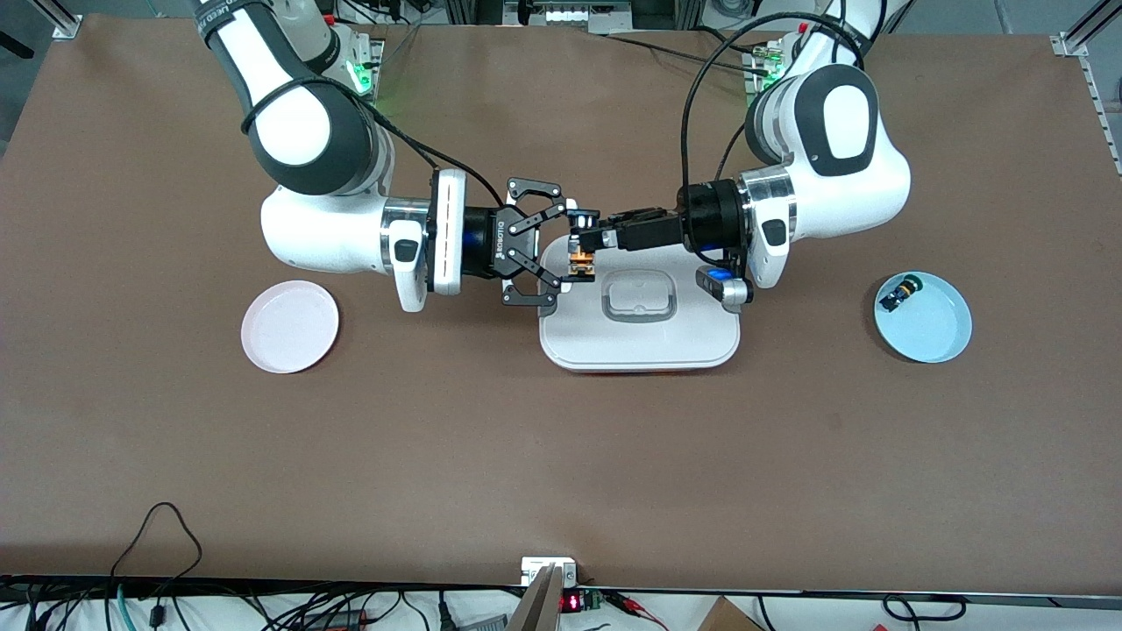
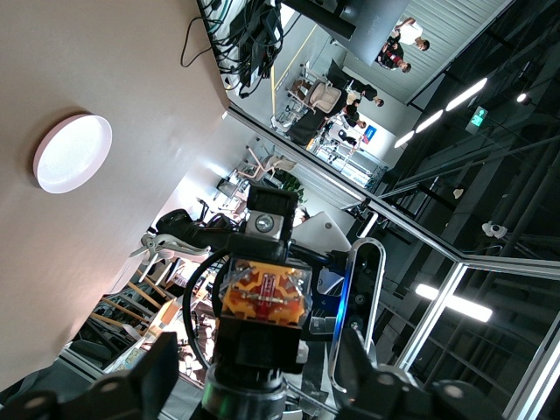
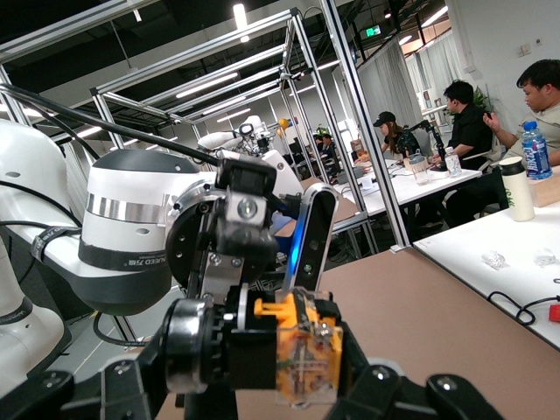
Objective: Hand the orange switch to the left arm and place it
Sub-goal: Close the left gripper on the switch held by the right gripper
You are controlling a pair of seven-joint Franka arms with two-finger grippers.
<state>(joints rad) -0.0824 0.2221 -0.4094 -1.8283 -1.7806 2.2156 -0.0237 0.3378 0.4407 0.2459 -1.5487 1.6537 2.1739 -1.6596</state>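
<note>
In the middle of the front view, a little above centre, the two grippers meet nose to nose over the box (image 1: 640,346), a white container with a grey-edged lid handle. The right gripper (image 1: 561,245), the one with open linkage fingers, reaches in level from the right arm's side. It is clamped on the orange switch (image 1: 582,261), which hangs in the air above the box's edge toward the right arm's end. In the right wrist view the switch (image 3: 302,350) lies lengthwise at the bottom centre of the frame, black round end on one side and orange body on the other. The right gripper's fingers (image 3: 385,389) bracket it from the lower corners. The left gripper (image 1: 594,237), the slim one, comes in level from the left arm's side to the same spot. In the left wrist view the orange face of the switch (image 2: 265,293) sits low in the middle of the frame. The left gripper's fingers (image 2: 153,376) stand to either side of it with a sliver of gap showing (so they are parted, not yet pressing on it). On the brown table (image 1: 561,456), a pink plate (image 1: 290,326) lies toward the right arm's end. A blue plate (image 1: 938,337) toward the left arm's end carries a black-and-blue switch (image 1: 898,294), and both plates sit well apart from the box.
</note>
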